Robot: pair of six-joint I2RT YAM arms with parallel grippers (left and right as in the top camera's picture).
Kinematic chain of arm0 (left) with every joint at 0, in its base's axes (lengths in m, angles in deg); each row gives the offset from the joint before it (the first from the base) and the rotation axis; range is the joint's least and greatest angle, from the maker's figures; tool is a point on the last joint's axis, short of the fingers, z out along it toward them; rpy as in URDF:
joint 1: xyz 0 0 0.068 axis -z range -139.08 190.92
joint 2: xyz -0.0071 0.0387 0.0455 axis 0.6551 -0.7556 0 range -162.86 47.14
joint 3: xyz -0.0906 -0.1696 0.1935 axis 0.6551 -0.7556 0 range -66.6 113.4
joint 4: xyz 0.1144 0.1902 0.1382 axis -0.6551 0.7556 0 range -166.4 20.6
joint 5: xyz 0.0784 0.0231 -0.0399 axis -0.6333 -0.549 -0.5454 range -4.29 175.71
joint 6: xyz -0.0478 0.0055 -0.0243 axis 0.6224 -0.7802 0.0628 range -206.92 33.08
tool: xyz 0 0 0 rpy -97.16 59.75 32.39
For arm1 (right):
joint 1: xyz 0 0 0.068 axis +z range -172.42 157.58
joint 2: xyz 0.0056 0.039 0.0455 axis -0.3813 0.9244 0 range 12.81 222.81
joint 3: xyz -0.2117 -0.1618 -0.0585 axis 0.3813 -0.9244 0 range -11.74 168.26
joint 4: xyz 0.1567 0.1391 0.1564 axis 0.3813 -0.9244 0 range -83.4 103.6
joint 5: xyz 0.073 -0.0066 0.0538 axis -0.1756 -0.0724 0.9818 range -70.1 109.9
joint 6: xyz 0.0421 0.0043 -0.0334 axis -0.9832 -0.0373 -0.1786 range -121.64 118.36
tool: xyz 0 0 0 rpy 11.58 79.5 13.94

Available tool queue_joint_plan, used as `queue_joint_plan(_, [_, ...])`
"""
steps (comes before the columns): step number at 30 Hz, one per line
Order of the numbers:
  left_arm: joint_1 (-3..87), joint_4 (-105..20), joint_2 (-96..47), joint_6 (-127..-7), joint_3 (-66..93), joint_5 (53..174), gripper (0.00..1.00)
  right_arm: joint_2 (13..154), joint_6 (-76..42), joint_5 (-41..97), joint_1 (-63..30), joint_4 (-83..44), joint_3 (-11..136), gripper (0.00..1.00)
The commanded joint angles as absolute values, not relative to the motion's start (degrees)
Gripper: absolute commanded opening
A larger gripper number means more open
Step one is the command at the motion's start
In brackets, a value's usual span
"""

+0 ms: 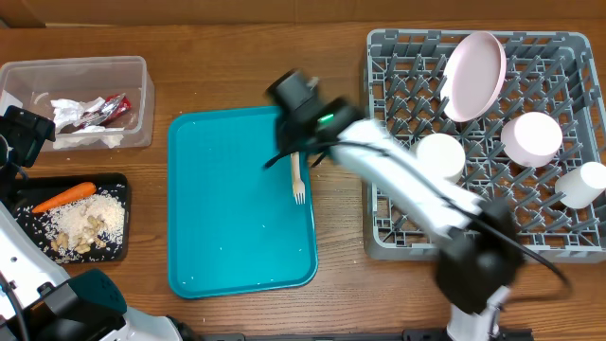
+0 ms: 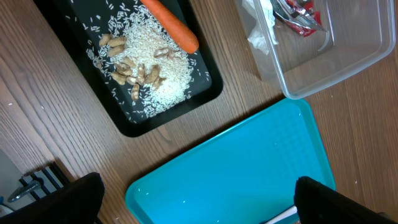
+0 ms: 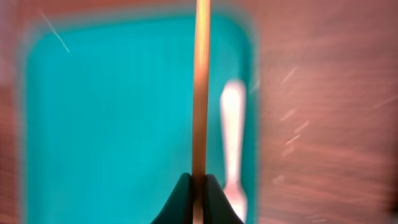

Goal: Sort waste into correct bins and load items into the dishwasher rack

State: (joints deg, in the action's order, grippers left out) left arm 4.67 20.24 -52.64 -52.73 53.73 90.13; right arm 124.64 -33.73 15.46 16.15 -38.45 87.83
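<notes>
My right gripper (image 3: 198,177) is shut on a thin wooden stick (image 3: 200,87) that points away from it, above the right side of the teal tray (image 1: 218,208). A white fork (image 1: 296,180) lies on the tray just right of the stick (image 3: 233,137). In the overhead view the right gripper (image 1: 295,150) hangs over the tray's upper right part. The grey dishwasher rack (image 1: 568,248) holds a pink plate (image 1: 473,76), two bowls (image 1: 440,156) (image 1: 532,139) and a white cup (image 1: 582,185). My left gripper (image 2: 199,208) stands wide open at the far left of the table, with nothing between its fingers.
The clear tub (image 1: 76,68) at the back left holds white napkins (image 1: 76,118) and a red wrapper (image 1: 109,109). In front of it the black tray (image 1: 121,185) holds a carrot (image 1: 64,196) and grainy scraps (image 1: 85,227). Bare wood lies between tray and rack.
</notes>
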Motion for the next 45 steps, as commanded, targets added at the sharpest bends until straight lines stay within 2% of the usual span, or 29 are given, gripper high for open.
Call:
queue_joint_plan(1, [4.56, 20.24, -52.88, -52.18, 53.54, 89.74, 1.0, 116.12, -29.01, 14.98, 9.44, -39.63, 90.04, 0.04])
queue_joint_plan(8, [4.56, 20.24, -52.88, -52.18, 53.54, 89.74, 1.0, 114.83, -20.49, 15.54, -2.67, -40.92, 89.71, 0.04])
queue_joint_plan(14, [4.56, 20.24, -52.88, -52.18, 53.54, 89.74, 1.0, 116.58, -19.13, 15.74, -5.79, -40.55, 87.61, 0.04])
queue_joint_plan(19, [4.56, 20.24, -52.88, -52.18, 53.54, 89.74, 1.0, 116.58, -19.13, 17.42, -5.6, -39.2, 87.22, 0.2])
queue_joint_plan(23, [4.56, 20.24, -52.88, -52.18, 53.54, 89.74, 1.0, 116.58, -16.45, 25.95, -4.2, -38.06, 87.22, 0.31])
queue_joint_plan(25, [4.56, 20.24, -52.88, -52.2, 53.54, 89.74, 1.0, 116.58, -16.12, 26.38, -2.62, -37.64, 87.22, 0.45])
queue_joint_plan(27, [4.56, 20.24, -52.88, -52.18, 53.54, 89.74, 1.0, 116.79, -16.12, 24.72, -0.74, -36.99, 87.2, 0.69])
queue_joint_plan(28, [4.56, 20.24, -52.88, -52.2, 53.54, 89.74, 1.0, 117.21, -16.12, 23.11, 0.74, -36.24, 87.2, 0.76])
queue_joint_plan(36, [4.56, 20.24, -52.88, -52.2, 53.54, 89.72, 1.0, 127.18, -10.28, 15.22, 7.1, -29.29, 87.22, 0.77])
queue_joint_plan(45, [4.56, 20.24, -52.88, -52.18, 53.54, 89.72, 1.0, 136.75, -7.37, 8.0, 7.39, -22.43, 87.22, 0.77])
